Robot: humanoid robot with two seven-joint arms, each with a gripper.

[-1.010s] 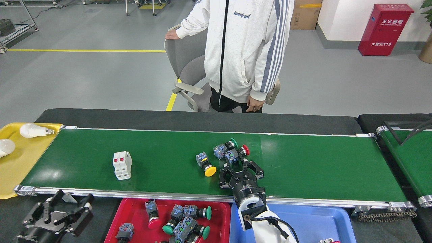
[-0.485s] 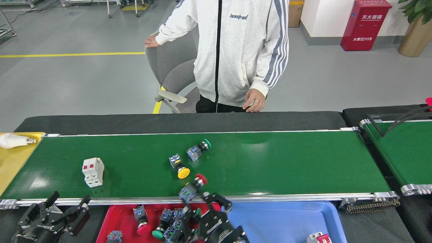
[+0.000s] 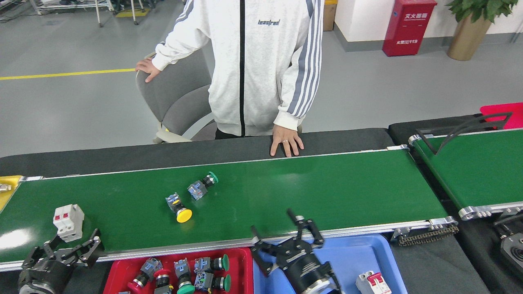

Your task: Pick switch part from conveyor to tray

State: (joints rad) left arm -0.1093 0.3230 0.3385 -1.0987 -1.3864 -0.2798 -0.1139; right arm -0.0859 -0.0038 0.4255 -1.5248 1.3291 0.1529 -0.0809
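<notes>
While the right gripper (image 3: 282, 228) hangs over the near rail of the conveyor (image 3: 327, 192) with its fingers spread and nothing between them, two switch parts lie on the belt: a yellow-capped switch (image 3: 179, 208) and, just beyond it, a green-capped switch (image 3: 202, 185). A white breaker (image 3: 68, 217) sits near the belt's left end. The left gripper (image 3: 65, 253) is moving toward it, fingers apart, empty. The red tray (image 3: 244, 261) holds several switches; the blue tray (image 3: 367, 253) holds one breaker.

Grey floor (image 3: 61, 106) with yellow line (image 3: 65, 74). Grey office chair (image 3: 175, 102) beyond the belt. Red fire-equipment cabinet (image 3: 406, 26) against white wall (image 3: 359, 16); potted plant (image 3: 470, 28) beside.
</notes>
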